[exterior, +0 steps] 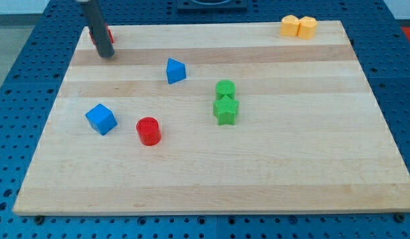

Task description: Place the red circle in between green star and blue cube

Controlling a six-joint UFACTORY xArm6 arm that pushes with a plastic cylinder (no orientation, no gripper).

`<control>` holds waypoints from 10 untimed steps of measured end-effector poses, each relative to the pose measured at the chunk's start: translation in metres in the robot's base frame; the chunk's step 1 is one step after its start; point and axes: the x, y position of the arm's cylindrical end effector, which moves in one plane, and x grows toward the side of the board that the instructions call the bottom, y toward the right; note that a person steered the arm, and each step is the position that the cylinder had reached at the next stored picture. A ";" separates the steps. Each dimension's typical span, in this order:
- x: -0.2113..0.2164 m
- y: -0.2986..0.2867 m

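The red circle (pixel 149 131) stands on the wooden board, left of centre. The blue cube (pixel 101 119) sits just to its left, a small gap apart. The green star (pixel 225 110) lies to the red circle's right, touching a green round block (pixel 225 88) above it. My tip (pixel 106 54) rests near the board's top left corner, far above the blue cube and the red circle, touching none of them.
A blue triangular block (pixel 175 70) lies above the centre. A red block (pixel 109 34) is partly hidden behind the rod at the top left. Two yellow blocks (pixel 298 26) sit together at the top right edge.
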 end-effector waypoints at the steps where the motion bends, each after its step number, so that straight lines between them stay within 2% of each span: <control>1: 0.065 -0.013; 3: 0.209 0.007; 4: 0.243 0.045; 6: 0.208 0.105; 7: 0.171 0.106; 8: 0.161 0.106; 10: 0.183 0.142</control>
